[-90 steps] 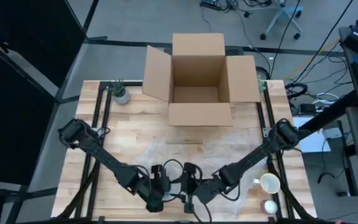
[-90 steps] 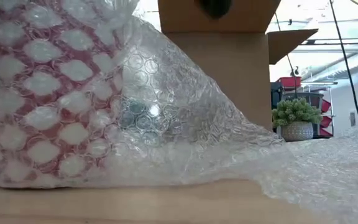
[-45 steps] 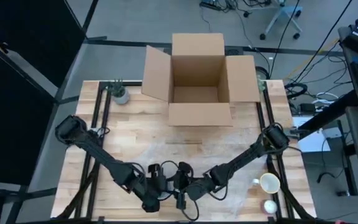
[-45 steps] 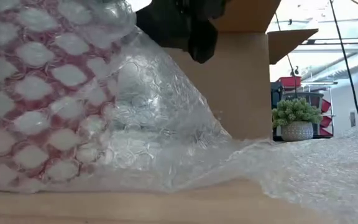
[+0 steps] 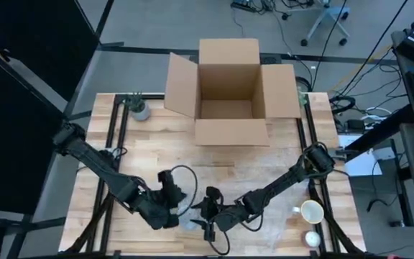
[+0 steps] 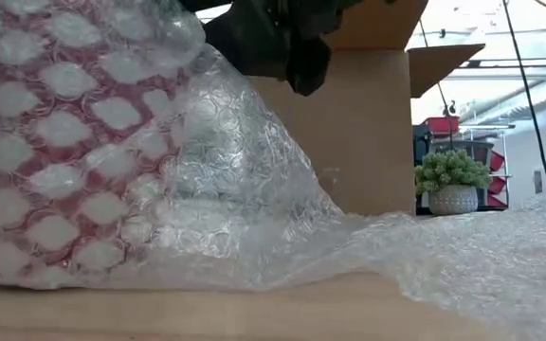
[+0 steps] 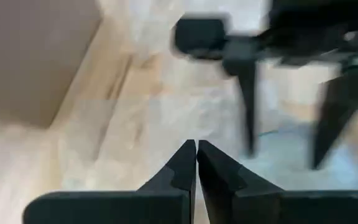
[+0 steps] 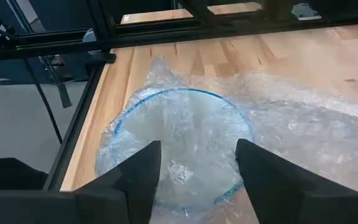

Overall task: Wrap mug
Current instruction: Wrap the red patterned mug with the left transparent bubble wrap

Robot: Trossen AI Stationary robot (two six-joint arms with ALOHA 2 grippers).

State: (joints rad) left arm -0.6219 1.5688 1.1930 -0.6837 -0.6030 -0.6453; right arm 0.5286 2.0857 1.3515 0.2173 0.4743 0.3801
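Left claw (image 5: 169, 188) now retracted leftward.

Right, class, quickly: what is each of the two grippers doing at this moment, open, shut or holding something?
Left gripper: shut, fingers pressed together, nothing visibly between them.
Right gripper: open, fingers spread above the clear blue-rimmed object under transparent bubble wrap, not gripping it.

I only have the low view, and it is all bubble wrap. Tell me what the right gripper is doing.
Observer: The right gripper is open, poised over a blue-rimmed round object that lies under the bubble wrap.
Operator: Give me the left one.
Observer: The left gripper is shut, its fingers pressed together with nothing visible between them.
Operator: Report any other mugs.
Observer: A white mug sits unwrapped near the right edge of the table.
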